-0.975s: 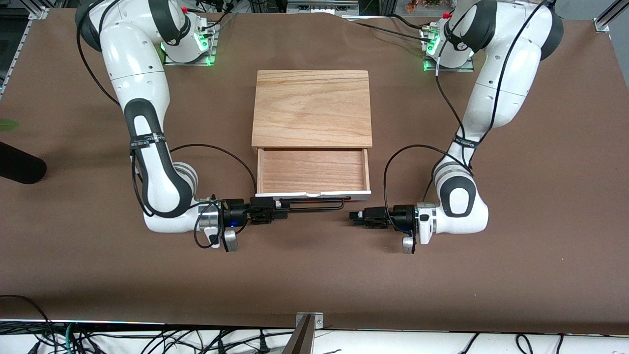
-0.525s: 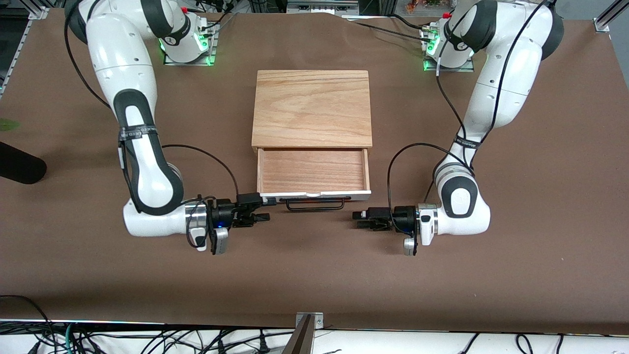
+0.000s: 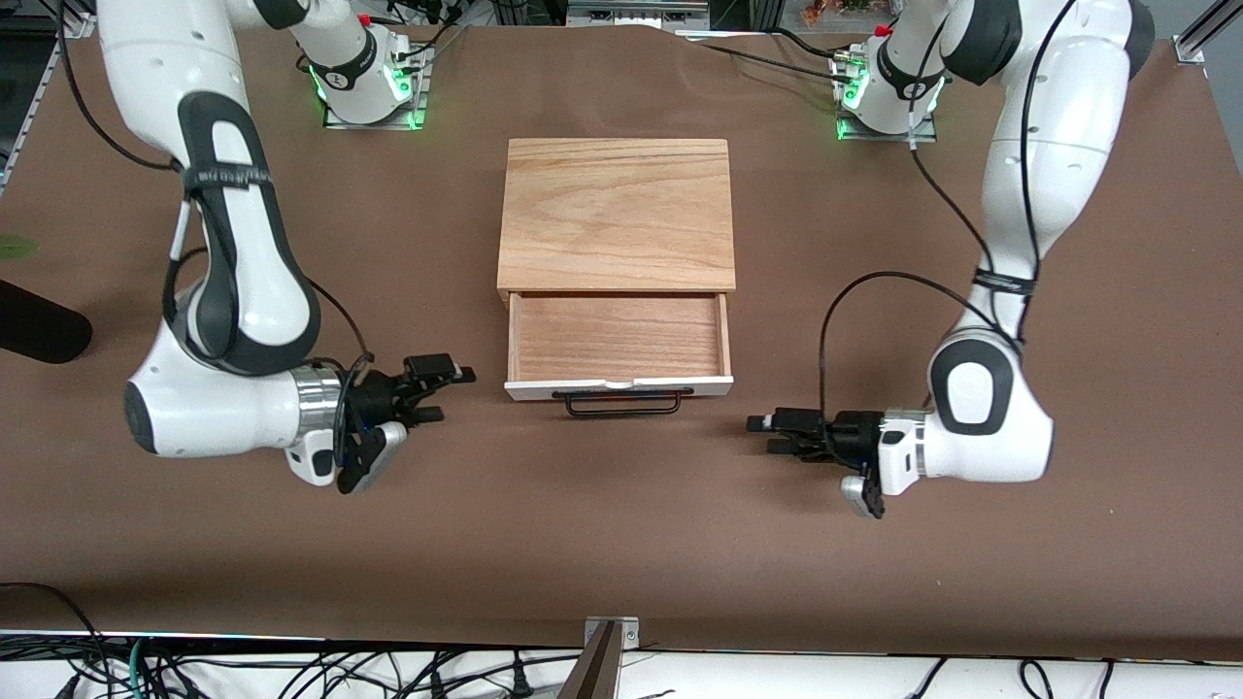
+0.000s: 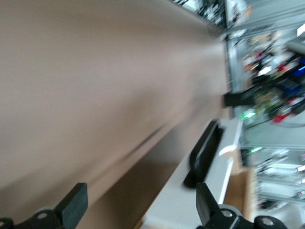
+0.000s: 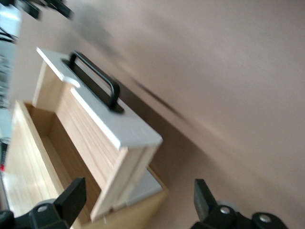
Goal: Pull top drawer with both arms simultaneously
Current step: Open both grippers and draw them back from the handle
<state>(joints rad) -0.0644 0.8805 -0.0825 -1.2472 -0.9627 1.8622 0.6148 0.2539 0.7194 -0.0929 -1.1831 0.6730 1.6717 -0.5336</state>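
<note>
The top drawer stands pulled out of the wooden box. Its white front panel faces the front camera, with the black wire handle free. My right gripper is open and empty, beside the drawer's front corner toward the right arm's end. My left gripper is open and empty, apart from the drawer toward the left arm's end. The left wrist view shows the open gripper, the white panel and the handle. The right wrist view shows the open gripper, the panel and the handle.
Brown table cover all round. The arm bases with green lights stand farther from the front camera than the box. A dark object lies at the right arm's end. A metal bracket and cables sit at the nearest table edge.
The right gripper has come off the handle. Both grippers have drawn away from the drawer, each toward its own end of the table. The drawer has stayed put.
</note>
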